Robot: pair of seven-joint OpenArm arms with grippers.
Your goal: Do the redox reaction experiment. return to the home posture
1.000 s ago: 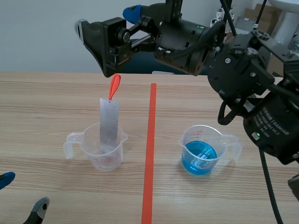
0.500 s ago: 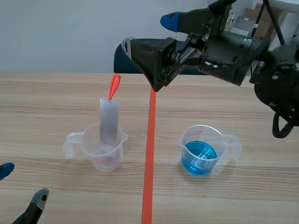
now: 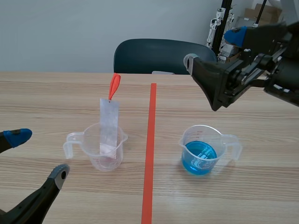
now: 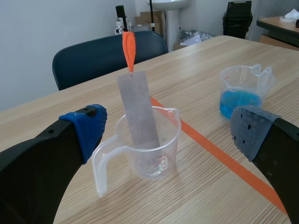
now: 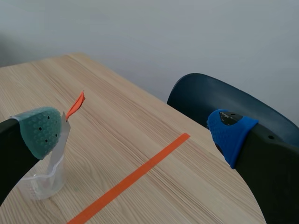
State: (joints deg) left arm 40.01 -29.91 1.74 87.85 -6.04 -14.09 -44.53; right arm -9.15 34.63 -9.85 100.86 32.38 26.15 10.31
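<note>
At the near left, the left gripper (image 3: 38, 155) sat low over the table (image 3: 46, 102), fingers spread wide and holding nothing; just ahead of it stood the clear beaker (image 3: 100, 151), with the grey metal strip (image 3: 109, 123) leaning upright inside it, an orange tag (image 3: 114, 86) at its top; right of the orange tape line (image 3: 149, 154) stood the beaker of blue liquid (image 3: 203, 149); above it, raised, the right gripper (image 3: 213, 47) was also spread and empty. The experiment itself was not finished, though the strip was set down and released; bringing the blue liquid and the strip together was still left, before bringing both arms to the home posture.
</note>
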